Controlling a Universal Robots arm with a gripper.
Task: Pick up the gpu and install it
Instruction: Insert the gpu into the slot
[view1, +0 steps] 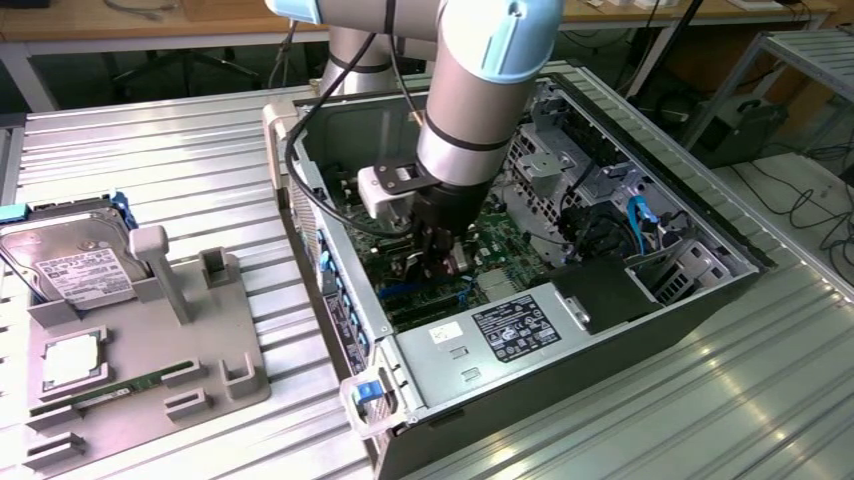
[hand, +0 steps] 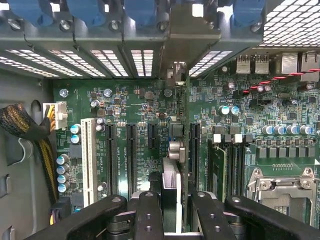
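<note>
Looking down the wrist view, you see the gpu (hand: 170, 192) edge-on, thin and dark with a pale strip along it, clamped between the black fingers (hand: 148, 215) of your end effector (hand: 170, 220). The card stands upright just above the green motherboard (hand: 150, 110), lined up along the black expansion slots (hand: 131, 155), with the white slot (hand: 88, 160) further off to one side. Whether its edge already touches a slot, you cannot tell. In the exterior view your end effector (view1: 441, 262) reaches down inside the open computer case (view1: 694, 225), over the motherboard, beyond the silver power supply (view1: 494, 335). At the exterior view's left, a grey parts tray (view1: 214, 350) sits on the ribbed metal desk (view1: 147, 160), with a hard drive (view1: 74, 265) resting at its far end.
</note>
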